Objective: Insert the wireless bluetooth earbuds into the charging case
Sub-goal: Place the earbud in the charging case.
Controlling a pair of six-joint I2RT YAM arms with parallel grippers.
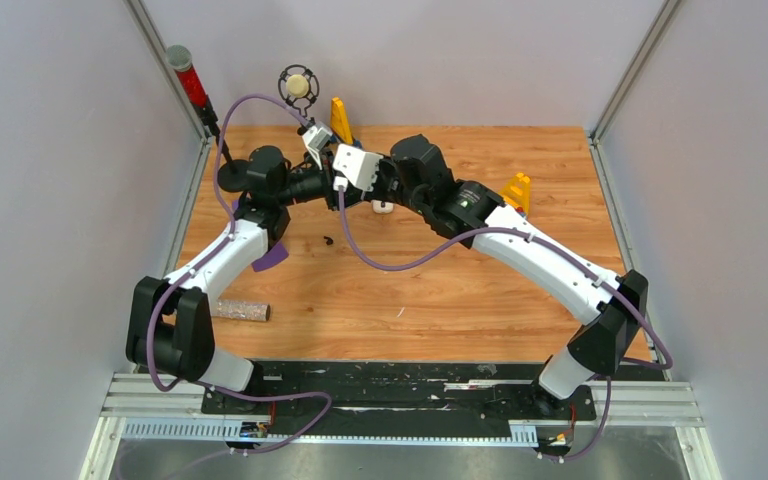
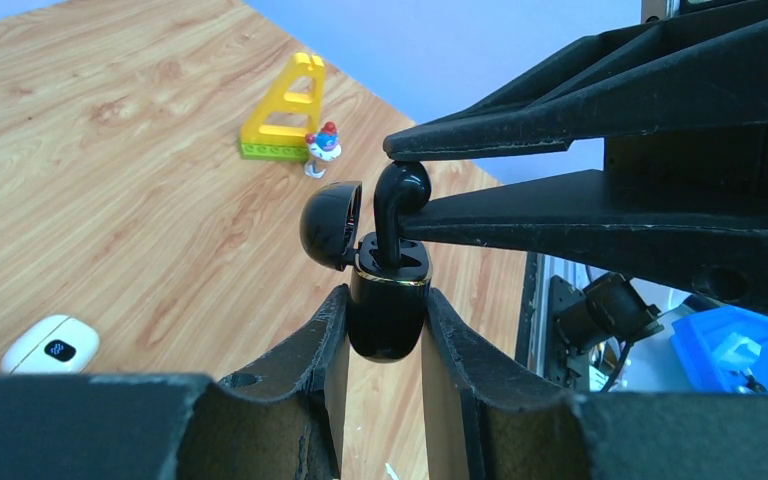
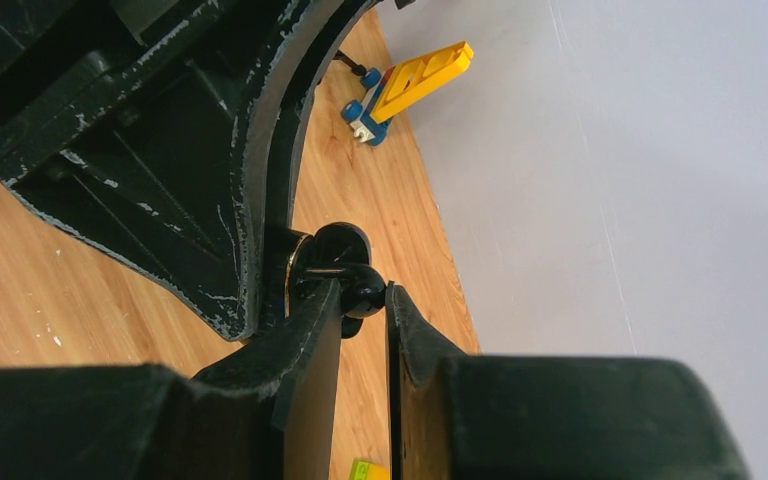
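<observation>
My left gripper [image 2: 388, 300] is shut on the body of a black charging case [image 2: 388, 325], held upright off the table with its lid [image 2: 330, 222] swung open to the left. My right gripper [image 3: 363, 292] is shut on the round head of a black earbud [image 2: 401, 192]. The earbud's stem reaches down into the case's right-hand socket. In the right wrist view the earbud [image 3: 365, 287] sits between my fingertips, with the case [image 3: 332, 250] just beyond. A white case [image 2: 50, 345] lies shut on the table. A tiny black piece [image 1: 328, 240], probably another earbud, lies on the wood.
Both grippers meet above the far middle of the wooden table [image 1: 440, 290]. A yellow toy frame [image 2: 285, 110] on blue wheels stands behind the case, and another yellow toy [image 1: 517, 190] is at the far right. A purple piece [image 1: 272, 256] and a speckled cylinder [image 1: 240, 311] lie at the left.
</observation>
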